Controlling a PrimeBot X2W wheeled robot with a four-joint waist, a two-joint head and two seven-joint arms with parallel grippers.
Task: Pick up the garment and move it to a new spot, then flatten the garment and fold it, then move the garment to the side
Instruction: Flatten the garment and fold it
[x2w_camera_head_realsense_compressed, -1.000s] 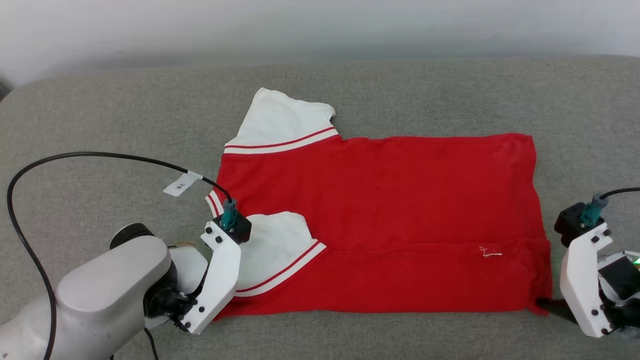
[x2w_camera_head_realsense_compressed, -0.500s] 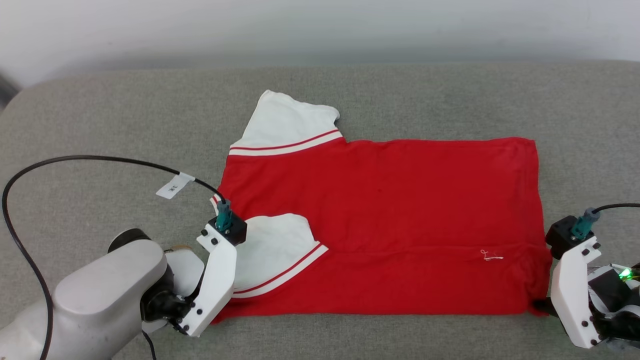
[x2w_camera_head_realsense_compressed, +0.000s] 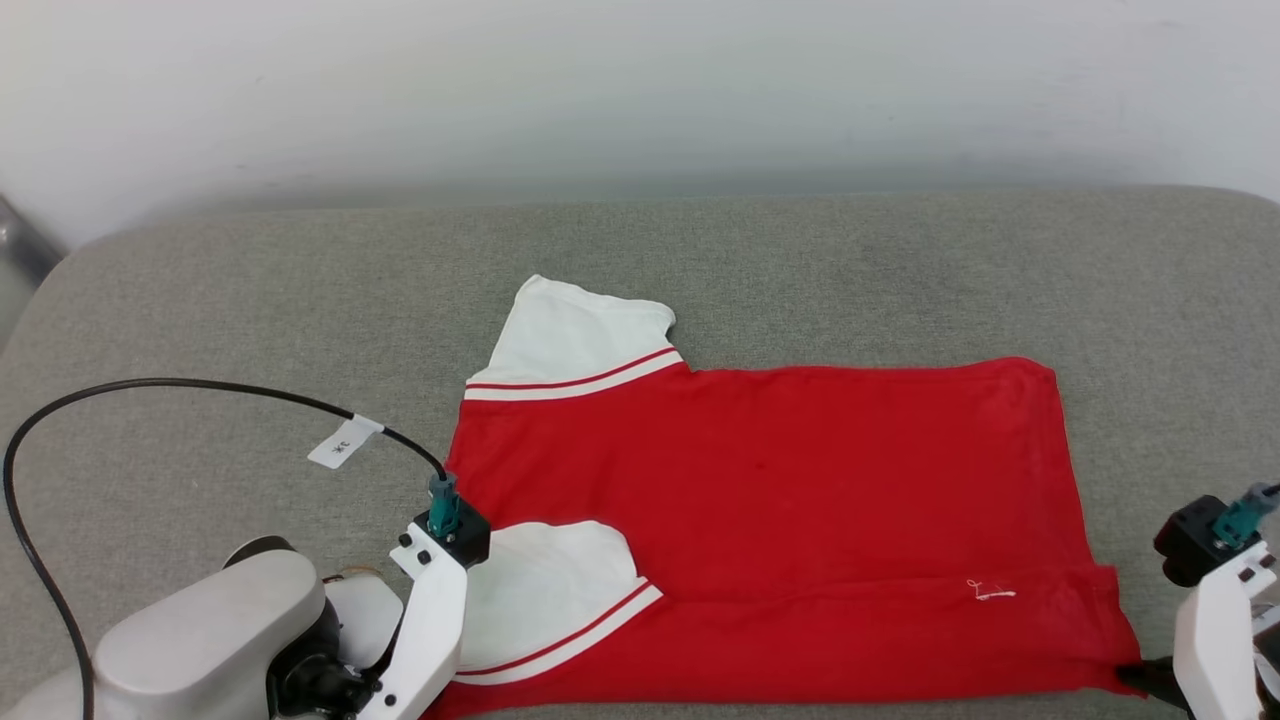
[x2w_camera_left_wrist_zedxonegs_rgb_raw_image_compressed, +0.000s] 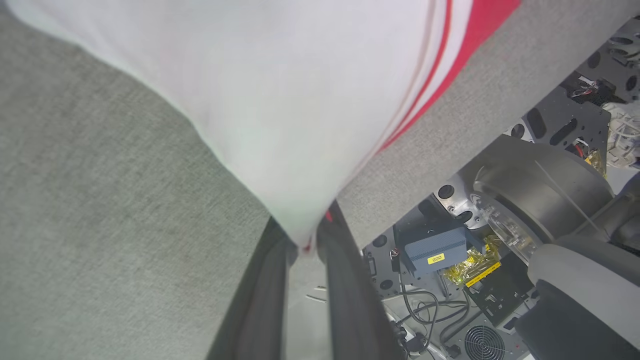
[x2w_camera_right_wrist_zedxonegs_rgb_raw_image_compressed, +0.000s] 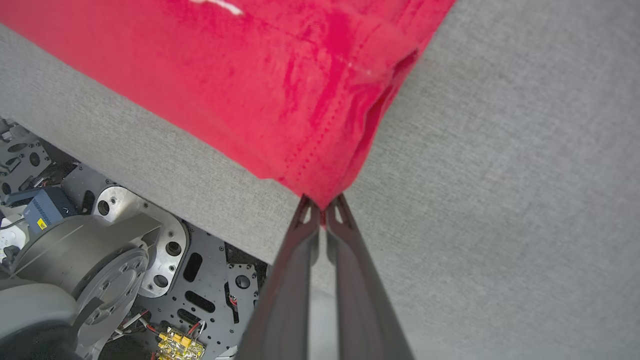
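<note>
The garment, a red T-shirt with white sleeves, lies spread on the grey cushion, collar end to the left and hem to the right. Its near edge is folded over, with the tiny white mark on that fold. My left gripper is shut on the tip of the near white sleeve; in the head view its fingers are hidden under the white wrist bracket. My right gripper is shut on the near hem corner, and shows in the head view at the lower right.
The cushion's front edge runs just beneath both grippers, with my metal base below it. A black cable with a white tag arcs over the left arm. A pale wall stands behind the cushion.
The right gripper has shut on the hem corner, which is now drawn out to the right. The head camera has moved, so the whole picture sits lower. The left gripper's hold is unchanged.
</note>
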